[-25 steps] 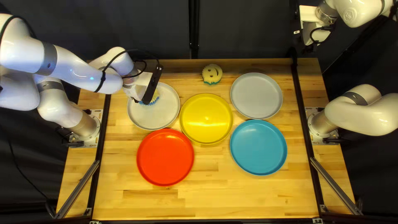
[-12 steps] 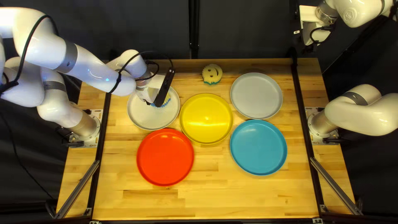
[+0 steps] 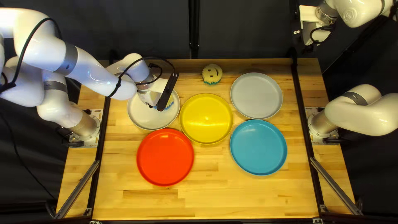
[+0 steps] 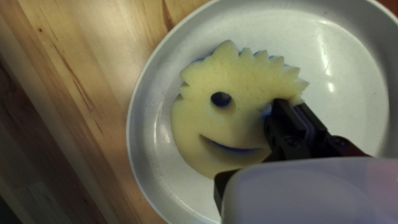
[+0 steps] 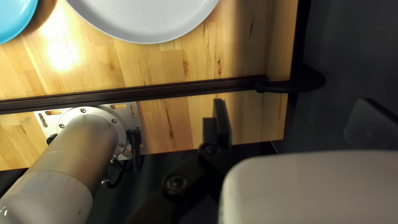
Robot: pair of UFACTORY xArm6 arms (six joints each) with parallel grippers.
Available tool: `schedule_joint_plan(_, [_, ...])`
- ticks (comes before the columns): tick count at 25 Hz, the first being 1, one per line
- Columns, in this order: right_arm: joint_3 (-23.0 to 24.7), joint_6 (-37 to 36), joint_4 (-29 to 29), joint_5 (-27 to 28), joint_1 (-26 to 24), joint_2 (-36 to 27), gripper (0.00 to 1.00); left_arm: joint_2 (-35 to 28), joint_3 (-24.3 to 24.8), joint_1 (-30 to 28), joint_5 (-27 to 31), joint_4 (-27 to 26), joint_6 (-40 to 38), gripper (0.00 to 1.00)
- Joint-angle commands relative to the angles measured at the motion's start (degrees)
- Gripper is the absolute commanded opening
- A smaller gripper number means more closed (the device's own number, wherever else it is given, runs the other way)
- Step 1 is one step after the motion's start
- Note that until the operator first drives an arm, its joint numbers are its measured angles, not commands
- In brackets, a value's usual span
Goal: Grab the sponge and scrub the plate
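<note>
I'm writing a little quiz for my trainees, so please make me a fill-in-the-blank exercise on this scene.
The gripper shut on a smiling sponge over a pale plate is my ___ one. In the top left view, the plate standing between that pale plate and the gray plate is ___. Of all the plates, the one closest to the near edge of the table is ___.

Missing words: left; yellow; red.

Gray plate [image 5: 145,20] beyond open fingers [image 5: 224,124]
</note>
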Motion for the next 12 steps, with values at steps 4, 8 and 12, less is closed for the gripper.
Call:
schedule_joint_plan(4, [0.00, 0.00, 0.00, 0.00, 0.00, 0.00, 1.00, 1.85, -0.67, -1.65, -1.04, -0.45, -1.38, 0.00])
schedule_joint_plan(8, [0.00, 0.00, 0.00, 0.00, 0.00, 0.00, 1.00, 5.09, -2.79, -6.56, -3.12, -1.10, -3.85, 0.00])
schedule_joint_plan(12, [0.00, 0.00, 0.00, 0.00, 0.00, 0.00, 1.00, 6.86, -4.36, -10.80, -4.41, -0.11, -6.99, 0.00])
